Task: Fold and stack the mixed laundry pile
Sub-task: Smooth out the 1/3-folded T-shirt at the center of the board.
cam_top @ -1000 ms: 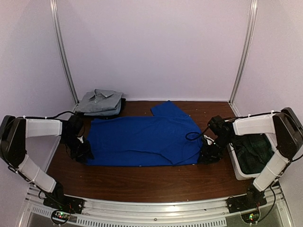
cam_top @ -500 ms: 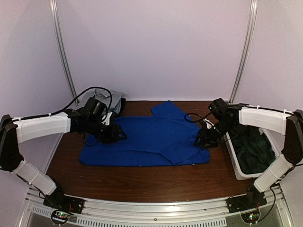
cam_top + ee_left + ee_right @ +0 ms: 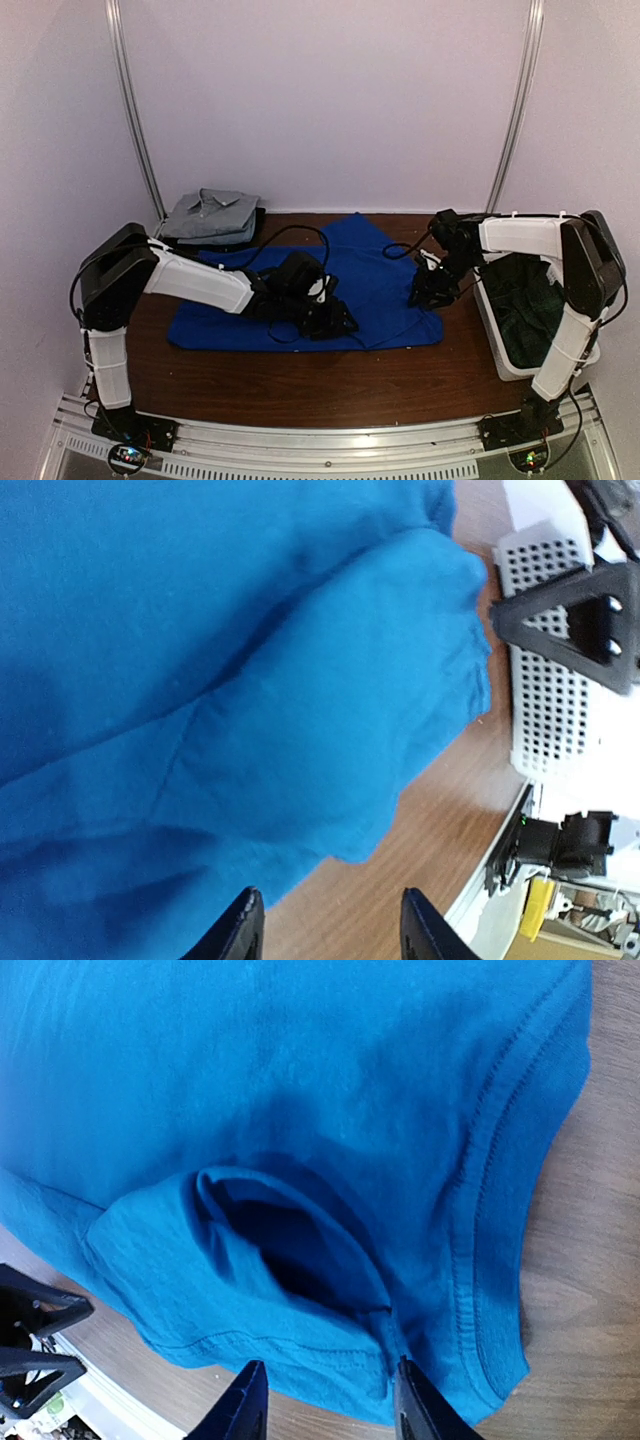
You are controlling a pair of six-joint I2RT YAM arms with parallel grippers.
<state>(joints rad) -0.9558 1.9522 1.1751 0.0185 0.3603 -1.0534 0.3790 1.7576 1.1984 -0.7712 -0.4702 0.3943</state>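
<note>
From the left I see the folded grey shirt [image 3: 208,214] at the back, my left gripper [image 3: 338,322] parted and empty over the royal-blue piece [image 3: 380,268] spread on the table [image 3: 300,385], my right gripper [image 3: 423,294] also unclenched at its right hem, and the dark piece [image 3: 532,312] in the white bin [image 3: 497,345].

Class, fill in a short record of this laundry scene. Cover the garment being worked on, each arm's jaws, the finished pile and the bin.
Garment in work: blue shirt, spread on the table
Left gripper: over the shirt's near edge, jaws apart, nothing between them
Right gripper: at the shirt's right end above a hemmed fold, jaws apart
Finished pile: grey shirt, folded, back left corner
Bin: white bin on the right, dark green cloth inside
</note>
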